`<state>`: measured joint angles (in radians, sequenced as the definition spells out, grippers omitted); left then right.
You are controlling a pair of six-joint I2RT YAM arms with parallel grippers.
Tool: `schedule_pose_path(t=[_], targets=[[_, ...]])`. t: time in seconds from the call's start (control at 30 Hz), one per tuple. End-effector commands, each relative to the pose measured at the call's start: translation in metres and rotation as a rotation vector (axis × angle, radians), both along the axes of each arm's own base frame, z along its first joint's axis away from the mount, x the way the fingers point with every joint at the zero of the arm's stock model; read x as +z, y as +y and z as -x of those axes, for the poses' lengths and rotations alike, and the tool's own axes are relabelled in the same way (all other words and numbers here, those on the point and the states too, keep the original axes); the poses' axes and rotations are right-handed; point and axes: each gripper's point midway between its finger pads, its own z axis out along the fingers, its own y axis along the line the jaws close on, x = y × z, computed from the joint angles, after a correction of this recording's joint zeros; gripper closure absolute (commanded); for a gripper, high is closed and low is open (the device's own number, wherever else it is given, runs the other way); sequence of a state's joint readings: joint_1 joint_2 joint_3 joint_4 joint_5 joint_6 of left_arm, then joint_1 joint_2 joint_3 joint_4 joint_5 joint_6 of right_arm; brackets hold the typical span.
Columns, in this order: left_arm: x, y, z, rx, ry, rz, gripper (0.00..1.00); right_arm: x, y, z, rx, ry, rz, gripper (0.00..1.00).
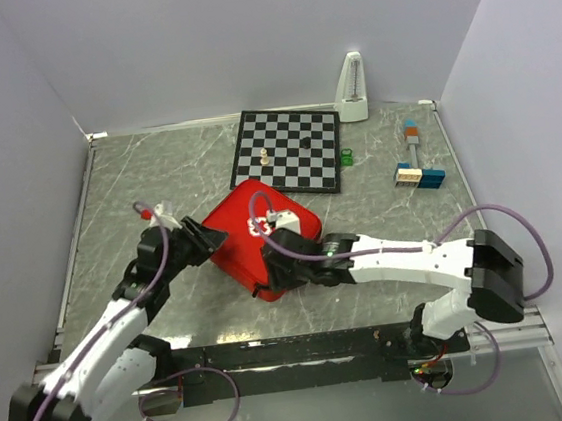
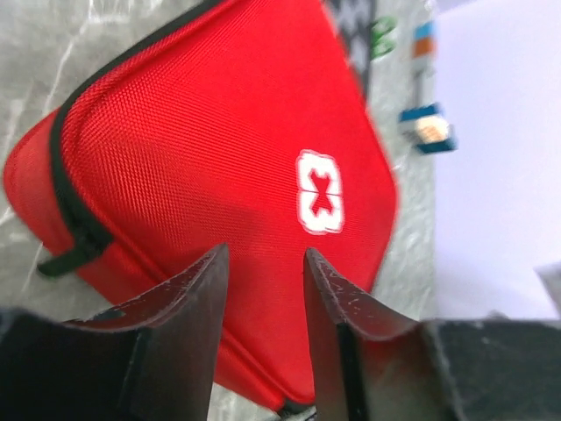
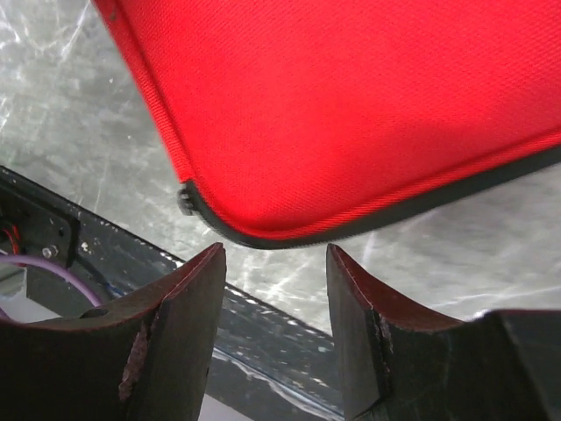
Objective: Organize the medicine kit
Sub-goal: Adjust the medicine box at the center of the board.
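The medicine kit point(image 1: 247, 224) is a red zip case lying closed in the middle of the table, its white cross emblem point(image 1: 259, 225) facing up. My left gripper point(image 1: 220, 238) is at the kit's left edge, open and empty. In the left wrist view the kit point(image 2: 210, 132) fills the frame beyond my open left gripper point(image 2: 263, 263); the emblem point(image 2: 319, 191) and a black zip tab point(image 2: 68, 256) show. My right gripper point(image 1: 272, 285) is at the kit's near corner, open and empty. In the right wrist view the kit's corner point(image 3: 351, 105) lies just beyond the open gripper point(image 3: 274, 263).
A black-and-white chessboard point(image 1: 290, 149) with a small pale piece point(image 1: 265, 157) lies behind the kit, touching or overlapping its far corner. A green object point(image 1: 347, 157), a white metronome point(image 1: 352, 89) and coloured blocks point(image 1: 418, 171) stand at the back right. A black rail point(image 3: 263, 351) runs along the near edge.
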<state>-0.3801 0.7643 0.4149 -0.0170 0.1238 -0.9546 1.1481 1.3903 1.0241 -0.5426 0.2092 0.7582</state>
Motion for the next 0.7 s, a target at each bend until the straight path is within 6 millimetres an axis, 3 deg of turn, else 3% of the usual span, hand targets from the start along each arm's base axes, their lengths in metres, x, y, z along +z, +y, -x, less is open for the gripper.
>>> schedule_pose_path(t=[0.0,0.1,0.23,0.33,0.37,0.43,0.5,0.6,0.67], targets=[[0.009,-0.02,-0.024,-0.084,-0.06,-0.015,0.54,0.013,0.025,0.0,-0.096,-0.014,-0.039,0.43],[0.012,0.002,-0.036,0.034,-0.059,-0.08,0.48,0.006,0.014,0.004,-0.15,-0.002,0.006,0.41],[0.033,0.04,-0.042,0.206,-0.128,-0.132,0.32,0.0,-0.033,0.003,-0.253,-0.037,0.053,0.33],[0.023,0.065,-0.047,0.322,-0.068,-0.191,0.1,-0.006,-0.074,-0.016,-0.346,-0.055,0.105,0.3],[0.018,0.067,-0.05,0.322,-0.048,-0.202,0.08,-0.007,-0.084,-0.027,-0.377,-0.053,0.103,0.3],[0.005,0.062,-0.055,0.286,0.006,-0.184,0.05,-0.009,-0.087,-0.043,-0.343,-0.045,0.043,0.27],[-0.002,0.046,-0.057,0.207,0.016,-0.137,0.04,-0.007,-0.084,-0.058,-0.312,-0.033,-0.023,0.24],[-0.006,0.024,-0.054,0.11,-0.019,-0.052,0.03,-0.005,-0.074,-0.075,-0.255,-0.011,-0.098,0.07],[-0.013,0.018,-0.054,0.079,-0.013,-0.033,0.02,-0.01,-0.066,-0.09,-0.227,0.023,-0.108,0.04]])
